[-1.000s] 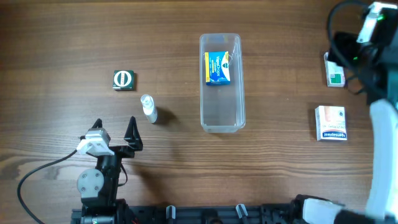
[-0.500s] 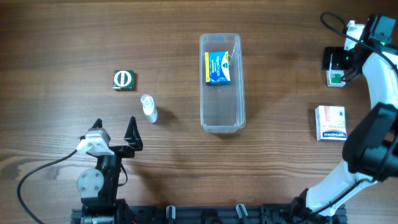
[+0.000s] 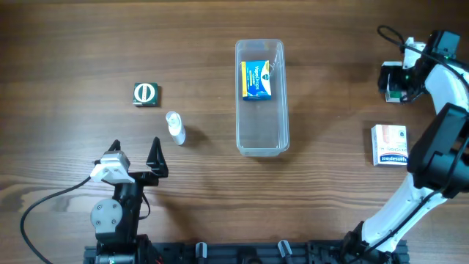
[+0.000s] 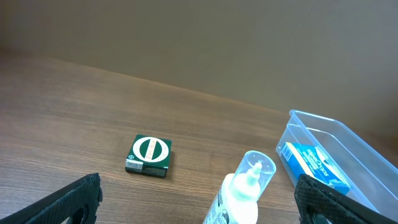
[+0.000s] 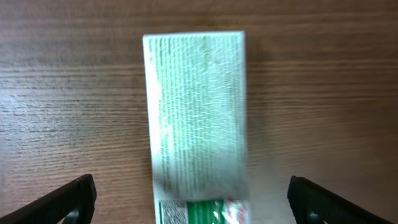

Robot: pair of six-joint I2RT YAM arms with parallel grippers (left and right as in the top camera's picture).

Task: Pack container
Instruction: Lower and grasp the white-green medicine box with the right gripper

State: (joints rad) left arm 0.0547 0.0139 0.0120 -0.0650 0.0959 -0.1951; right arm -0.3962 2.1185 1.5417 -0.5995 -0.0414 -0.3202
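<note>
Wood-grain table (image 3: 73, 44) is carrying the whole layout. The container (image 3: 261, 128) is lying at the centre of the overhead frame with its long axis running top to bottom, and a blue box (image 3: 257, 80) is sitting in its upper end. The right gripper (image 3: 396, 82) is hovering at the upper right of that frame, directly over a white and green box (image 5: 196, 118). In the right wrist view its jaws are standing wide, one finger to each side of the box and clear of it. The box's long axis is running top to bottom there, so the fingers are spanning its short width. The container is lying well apart to the left of this gripper. The left gripper (image 3: 135, 147) is sitting at the lower left, also spread wide and holding nothing. In my judgement the right arm is the one placed for this pick.
</note>
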